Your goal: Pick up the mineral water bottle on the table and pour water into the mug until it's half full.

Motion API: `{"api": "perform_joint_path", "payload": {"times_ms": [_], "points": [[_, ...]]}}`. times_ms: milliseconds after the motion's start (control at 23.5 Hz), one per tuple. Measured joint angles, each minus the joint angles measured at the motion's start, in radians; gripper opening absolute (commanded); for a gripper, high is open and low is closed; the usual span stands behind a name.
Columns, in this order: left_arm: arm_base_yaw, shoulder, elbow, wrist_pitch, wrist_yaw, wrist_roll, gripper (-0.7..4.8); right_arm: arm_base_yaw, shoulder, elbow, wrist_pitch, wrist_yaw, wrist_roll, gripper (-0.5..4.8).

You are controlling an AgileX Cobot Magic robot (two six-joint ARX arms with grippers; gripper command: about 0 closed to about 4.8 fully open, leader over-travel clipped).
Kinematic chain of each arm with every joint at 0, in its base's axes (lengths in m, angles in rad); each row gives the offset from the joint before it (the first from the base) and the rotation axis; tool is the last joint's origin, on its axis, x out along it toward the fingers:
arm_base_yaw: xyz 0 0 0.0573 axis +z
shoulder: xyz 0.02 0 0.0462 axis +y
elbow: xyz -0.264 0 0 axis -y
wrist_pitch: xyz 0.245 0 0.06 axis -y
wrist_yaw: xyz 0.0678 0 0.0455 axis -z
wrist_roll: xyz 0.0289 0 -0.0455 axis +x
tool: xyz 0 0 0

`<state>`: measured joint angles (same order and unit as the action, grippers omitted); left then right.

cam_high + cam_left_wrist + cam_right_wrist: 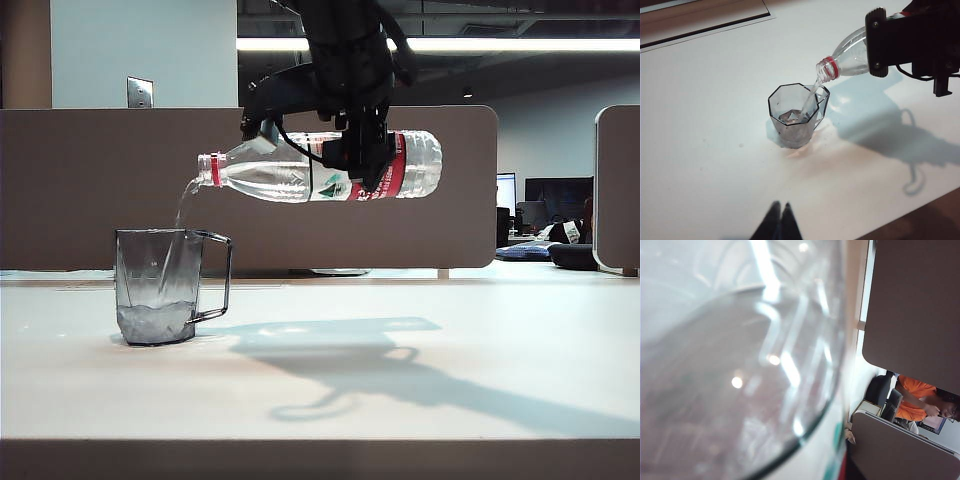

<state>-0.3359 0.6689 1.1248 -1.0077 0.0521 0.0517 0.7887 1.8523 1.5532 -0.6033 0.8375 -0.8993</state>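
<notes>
The right end effector [362, 150] is clamped around the labelled middle of the mineral water bottle [290, 172], holding it nearly level in the air above the white surface [420, 400], neck tipped slightly down toward the mug [160, 285]. The bottle's open mouth, just past its red neck ring, sits above the mug's rim, and a thin stream of water [183, 205] arcs from it into the mug. The smoky faceted mug stands upright on the surface, handle toward the bottle side, with water pooled in roughly its lower quarter. From the right wrist, the bottle's clear wall [740, 365] fills most of the picture, too close to show the fingers. The left end effector [778, 222] hangs back from the mug, near the surface's edge, its two dark fingertips pressed together and holding nothing.
</notes>
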Motion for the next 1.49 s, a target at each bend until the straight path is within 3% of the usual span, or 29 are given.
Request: {"api": "perform_joint_path", "payload": {"times_ms": [1233, 1489], "points": [[0.000, 0.000, 0.000, 0.000, 0.000, 0.000, -0.05, 0.000, 0.000, 0.000, 0.001, -0.027, 0.004, 2.55], [0.000, 0.000, 0.000, 0.000, 0.000, 0.003, -0.05, 0.000, 0.000, 0.000, 0.006, -0.058, 0.113, 2.55]]}}
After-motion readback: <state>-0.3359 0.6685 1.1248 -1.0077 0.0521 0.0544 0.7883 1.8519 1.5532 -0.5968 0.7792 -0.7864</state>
